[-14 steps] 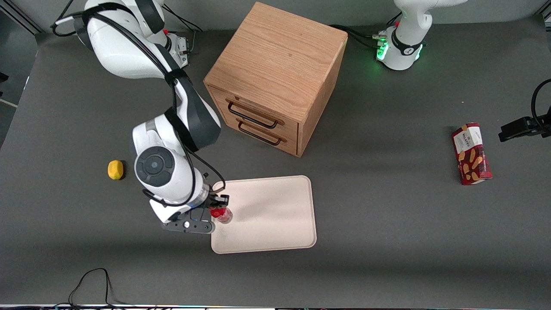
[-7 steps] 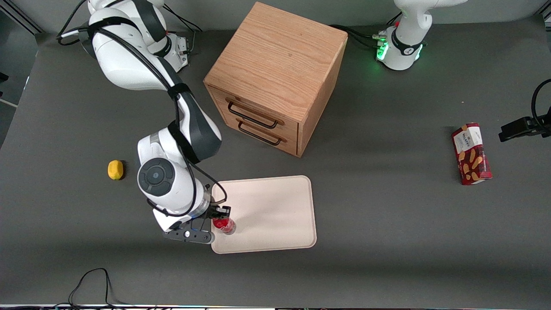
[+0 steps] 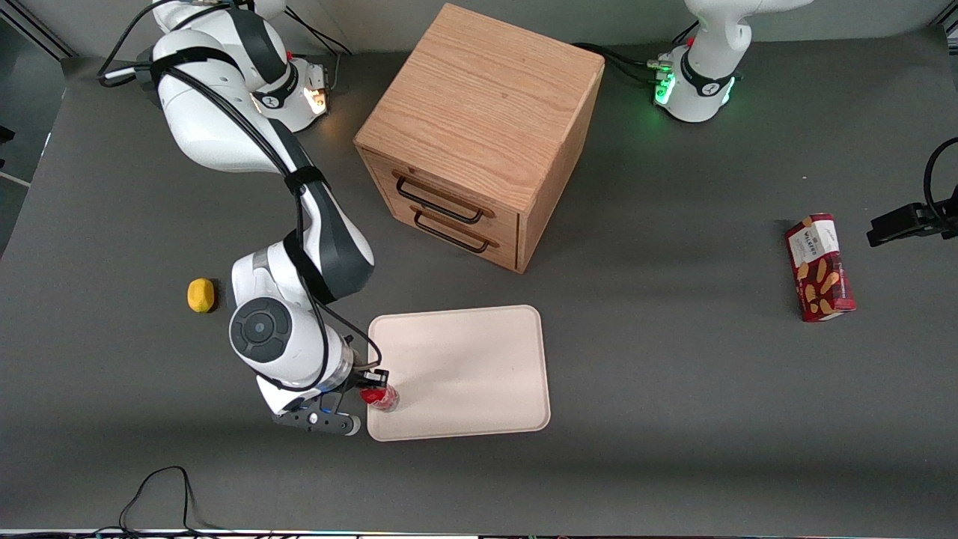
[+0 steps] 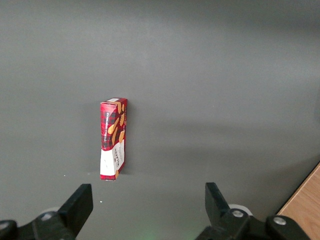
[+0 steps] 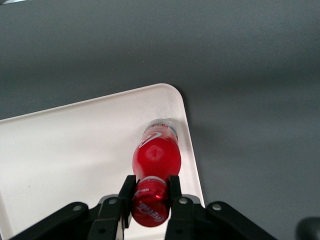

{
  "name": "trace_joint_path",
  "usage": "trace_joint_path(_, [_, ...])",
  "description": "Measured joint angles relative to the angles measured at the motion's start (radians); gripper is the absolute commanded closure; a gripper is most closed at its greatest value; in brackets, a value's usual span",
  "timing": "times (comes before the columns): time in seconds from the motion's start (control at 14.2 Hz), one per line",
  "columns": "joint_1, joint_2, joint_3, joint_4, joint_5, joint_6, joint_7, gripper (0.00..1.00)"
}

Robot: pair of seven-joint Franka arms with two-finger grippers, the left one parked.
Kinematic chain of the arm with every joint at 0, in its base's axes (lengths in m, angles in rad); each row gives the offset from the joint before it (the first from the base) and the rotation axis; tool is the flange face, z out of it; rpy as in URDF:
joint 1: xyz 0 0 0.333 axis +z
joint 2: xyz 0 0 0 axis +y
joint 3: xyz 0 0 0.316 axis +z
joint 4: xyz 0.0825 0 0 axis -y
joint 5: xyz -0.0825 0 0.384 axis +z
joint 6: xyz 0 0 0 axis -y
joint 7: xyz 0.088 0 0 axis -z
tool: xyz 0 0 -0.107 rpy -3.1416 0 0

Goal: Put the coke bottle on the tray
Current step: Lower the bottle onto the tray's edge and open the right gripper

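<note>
**Coke bottle held over tray's edge**

On the grey bench, a lemon lies well apart from the tray, toward the working arm's end. The right arm's gripper hangs at the cream tray's edge nearest that end, its fingers pinching the coke bottle at the red cap; the bottle's clear base sits over the tray just inside the rim, near a rounded corner. A wooden two-drawer cabinet stands farther from the front camera than the tray. A red biscuit box lies well apart from the tray, toward the parked arm's end.
</note>
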Motion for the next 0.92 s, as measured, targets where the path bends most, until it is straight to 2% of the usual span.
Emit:
trace_joint_path(0.14, [0.0, 0.012, 0.001, 0.0, 0.0, 0.003, 0.0, 1.0])
trace_joint_path(0.21, [0.0, 0.016, 0.001, 0.0, 0.0, 0.004, 0.0, 0.96])
trace_joint_path(0.28, [0.0, 0.017, 0.001, 0.001, 0.0, 0.005, 0.0, 0.88])
trace_joint_path(0.35, [0.0, 0.017, 0.001, 0.002, 0.0, 0.006, 0.0, 0.66])
trace_joint_path(0.42, [-0.001, 0.018, 0.001, 0.002, 0.0, 0.01, 0.0, 0.23])
trace_joint_path(0.49, [-0.001, 0.019, 0.001, 0.002, 0.0, 0.017, 0.0, 0.0])
trace_joint_path(0.92, [-0.006, 0.02, 0.001, 0.007, 0.0, 0.036, 0.0, 0.0])
